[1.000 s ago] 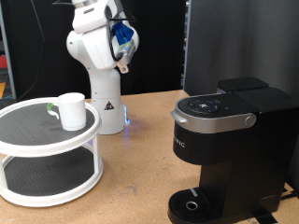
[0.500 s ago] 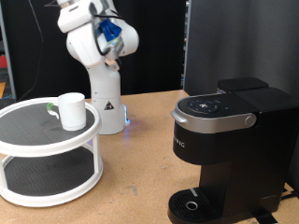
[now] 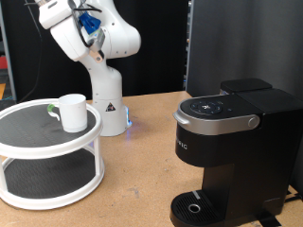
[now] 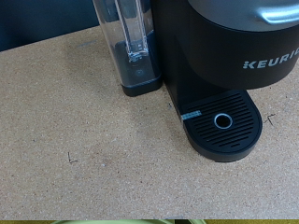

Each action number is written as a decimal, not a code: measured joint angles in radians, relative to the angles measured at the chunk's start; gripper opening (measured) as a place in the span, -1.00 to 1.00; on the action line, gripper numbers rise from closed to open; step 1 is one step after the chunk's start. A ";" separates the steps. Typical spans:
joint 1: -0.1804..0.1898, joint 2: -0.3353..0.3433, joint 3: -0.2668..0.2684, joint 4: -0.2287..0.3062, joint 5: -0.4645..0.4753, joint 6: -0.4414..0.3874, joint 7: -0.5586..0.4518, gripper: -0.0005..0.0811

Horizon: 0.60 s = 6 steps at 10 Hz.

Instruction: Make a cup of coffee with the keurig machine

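Observation:
The white mug (image 3: 72, 111) stands upright on the top tier of a round white two-tier stand (image 3: 28, 142) at the exterior view's left. The black Keurig machine (image 3: 232, 151) stands at the exterior view's right with its lid down and its drip tray (image 3: 194, 208) bare. The arm's hand (image 3: 64, 19) is high at the exterior view's top left, above and behind the mug and far from both; its fingers do not show. The wrist view looks down on the Keurig (image 4: 234, 47), its drip tray (image 4: 222, 123) and clear water tank (image 4: 126, 42). No fingers show there.
No pod lies beside the mug on the stand's top tier. The robot's white base (image 3: 106, 104) stands behind the stand. A dark panel (image 3: 241, 43) rises behind the machine. The brown table (image 3: 142, 180) lies between stand and machine.
The arm's hand has swung towards the exterior view's left and upward, from above the base to the top left corner. Mug and machine have not moved.

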 joint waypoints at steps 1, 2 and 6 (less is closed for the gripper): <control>0.000 -0.001 -0.004 -0.001 0.001 0.001 -0.015 -0.97; -0.002 -0.008 -0.017 -0.001 0.001 -0.007 -0.046 -0.97; -0.018 -0.074 -0.129 0.028 -0.058 -0.184 -0.242 -0.97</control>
